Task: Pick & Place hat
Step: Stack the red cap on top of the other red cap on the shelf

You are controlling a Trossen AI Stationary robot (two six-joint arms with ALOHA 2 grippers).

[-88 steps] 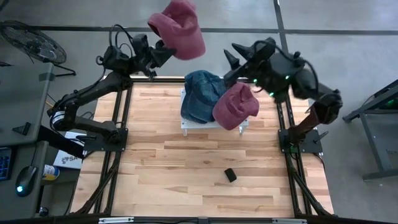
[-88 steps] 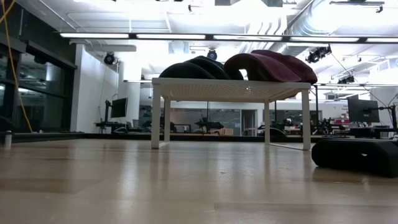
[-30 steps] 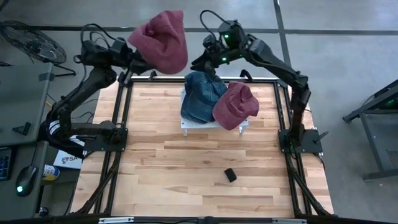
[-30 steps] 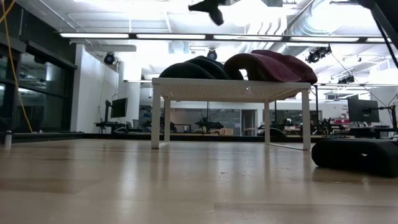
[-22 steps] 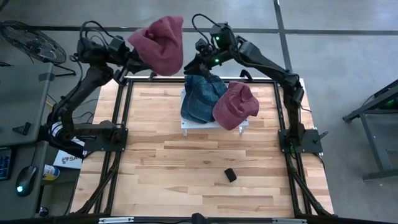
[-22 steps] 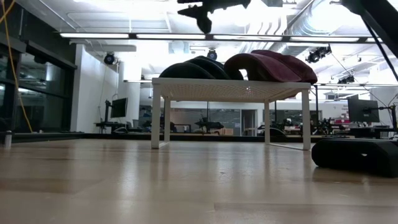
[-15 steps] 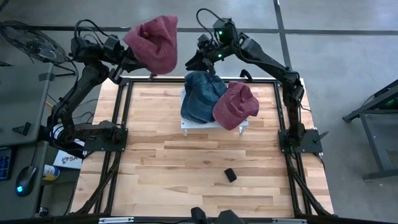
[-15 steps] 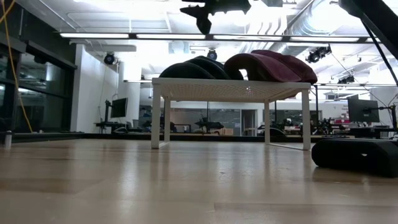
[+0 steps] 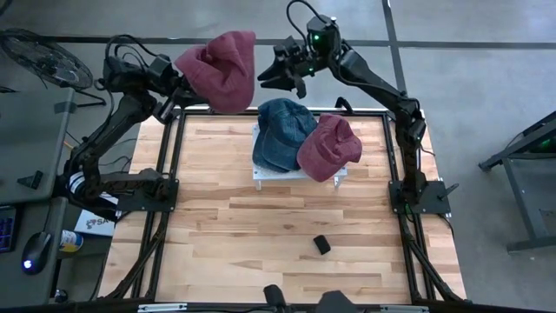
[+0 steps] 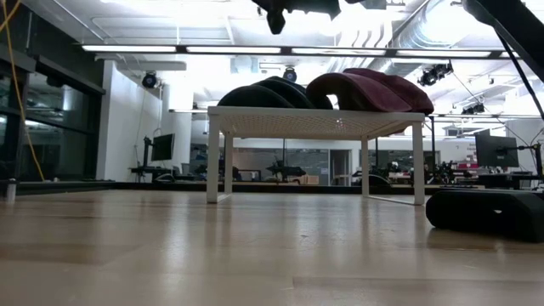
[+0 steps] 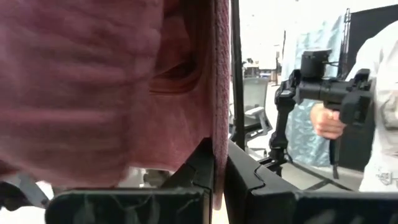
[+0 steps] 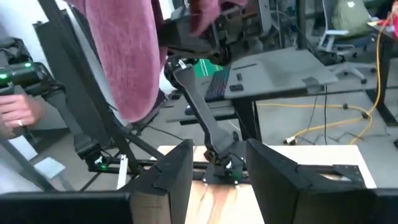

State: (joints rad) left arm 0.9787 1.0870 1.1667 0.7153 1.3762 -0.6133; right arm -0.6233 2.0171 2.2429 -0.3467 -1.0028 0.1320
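My left gripper (image 9: 186, 83) is shut on a dusty-pink hat (image 9: 219, 68), held high over the table's far left corner. The hat fills most of the left wrist view (image 11: 93, 81). My right gripper (image 9: 264, 76) stands open just right of that hat, pointing at it, with nothing between its fingers (image 12: 180, 168); it shows at the low view's top (image 10: 276, 15). A blue hat (image 9: 281, 130) and a second pink hat (image 9: 330, 146) lie on a small white rack (image 10: 314, 121) on the table's far half. My left gripper pinches an edge of the pink hat (image 11: 219, 146) between its two fingers, which come about level from the table's left side. The cloth shows as a thin band between the fingers. The hat is lifted clear of the table and rack, its bulk spreading beyond the fingers.
A small black block (image 9: 322, 245) lies on the wooden table toward its near right. A dark frame runs around the table's edges (image 9: 174, 174). Beyond the table a person's hand (image 11: 324, 119) grips a black handle.
My right gripper has turned at the wrist to point at the held hat and has shifted a little toward the table's far left; it stays open. The pink hat stays lifted in my left gripper, but has moved a little to the left and nearer the table.
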